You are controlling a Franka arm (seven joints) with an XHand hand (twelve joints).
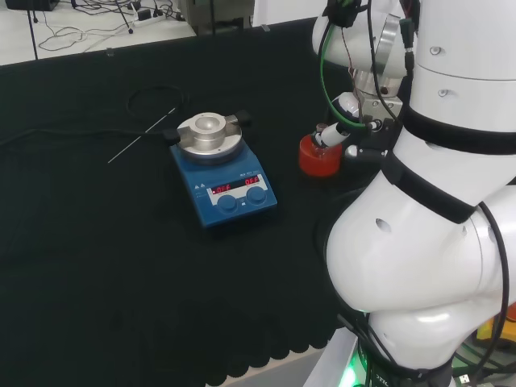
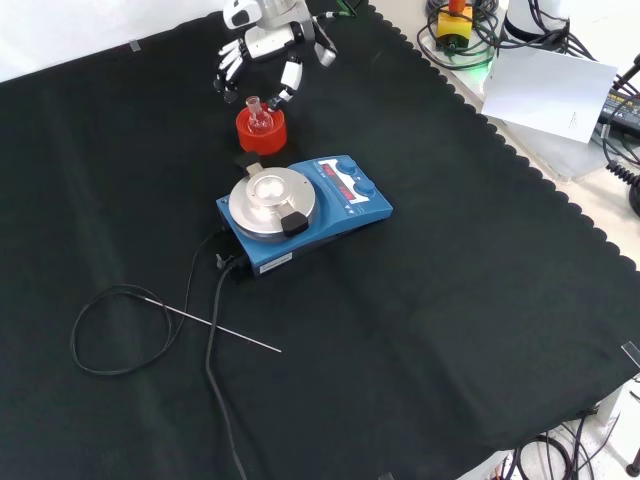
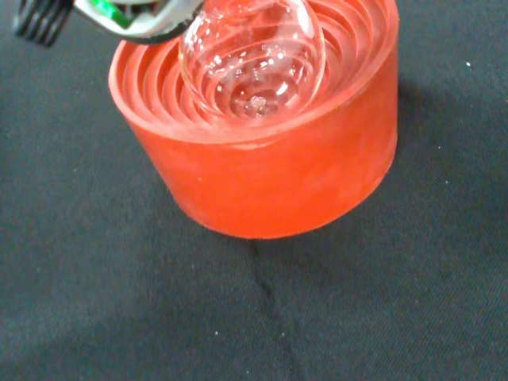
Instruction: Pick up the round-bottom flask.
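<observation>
One hand [image 2: 262, 45], black and white, hangs just above the round-bottom flask [image 2: 260, 115] in the front view, its fingers [image 2: 289, 80] spread and hanging relaxed around the flask's neck without closing on it; nothing is held. In the head view the hand [image 1: 355, 121] sits just right of the red stand, half hidden by the arm's white links [image 1: 451, 201].

Directly below the hand, the flask sits upright in the red ribbed stand [image 2: 261, 131], its long axis vertical and its neck pointing up toward the palm. The wrist view shows the clear bulb [image 3: 252, 63] nested in the stand's [image 3: 262, 159] ribbed hollow.

Bare black cloth [image 2: 450, 300] lies open around the stand on most sides. On the side away from the arm in the front view, near the stand, stands a blue hotplate stirrer [image 2: 305, 212] with a round metal top. Farther still from the hand, a thin metal probe [image 2: 225, 330] and its looped black cable [image 2: 120, 335] lie on the cloth.
</observation>
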